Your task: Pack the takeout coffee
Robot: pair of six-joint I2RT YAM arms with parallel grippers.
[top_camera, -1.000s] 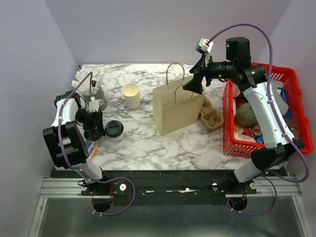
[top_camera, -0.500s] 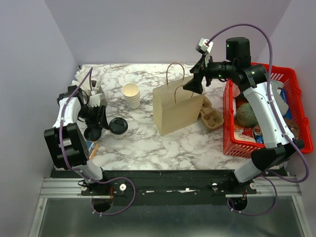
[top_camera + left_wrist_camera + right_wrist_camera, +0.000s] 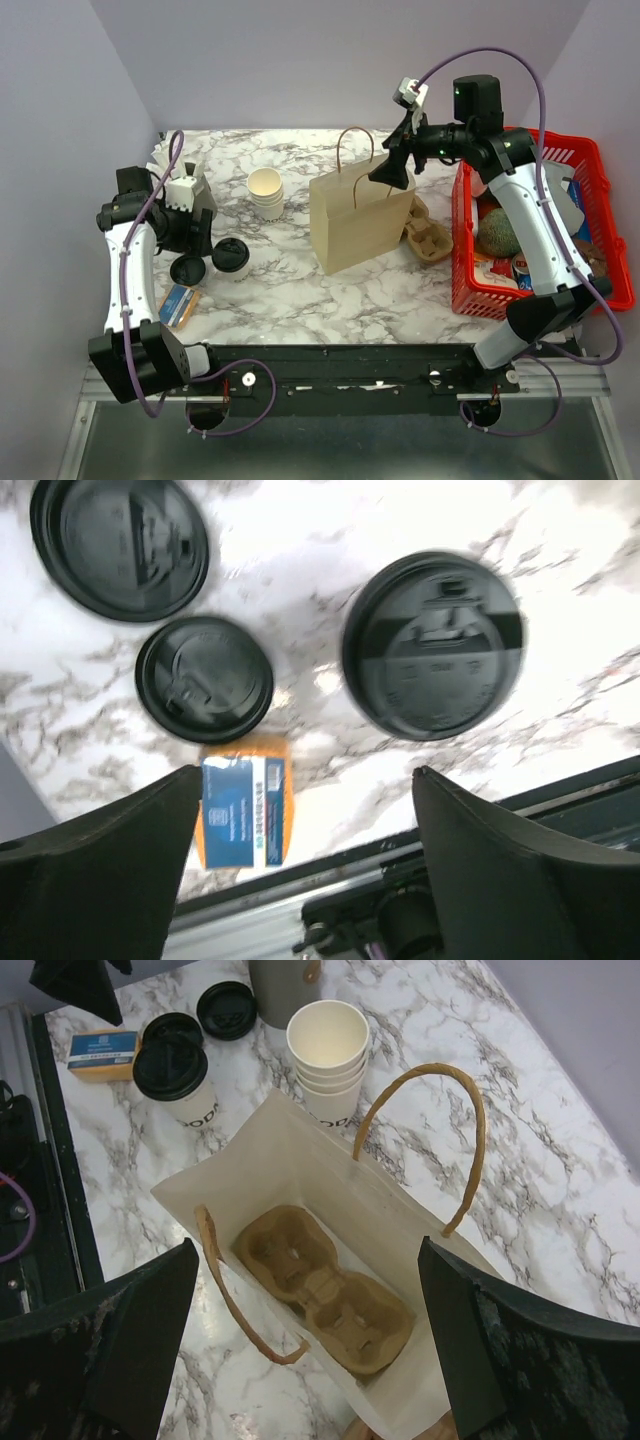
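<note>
The takeout coffee (image 3: 231, 256), a small white cup with a black lid (image 3: 432, 645), stands on the marble left of the tan paper bag (image 3: 355, 222). My left gripper (image 3: 197, 242) hovers just left of and above it, open and empty; its fingertips (image 3: 190, 780) frame an orange-and-blue packet in the left wrist view (image 3: 306, 775). My right gripper (image 3: 390, 172) hangs open over the bag's mouth (image 3: 307, 1250). Inside the bag lies a brown pulp cup carrier (image 3: 325, 1290). The coffee (image 3: 172, 1070) also shows in the right wrist view.
Two loose black lids (image 3: 204, 679) (image 3: 118, 542) and an orange-and-blue packet (image 3: 243, 812) lie beside the coffee. A stack of lidless white cups (image 3: 266, 193) stands behind it. A second pulp carrier (image 3: 428, 237) sits right of the bag, and a red basket (image 3: 598, 190) of groceries beyond.
My left gripper has opened, let go of the coffee and drawn up and back to the left. The cup stays standing. The right arm has barely moved.
</note>
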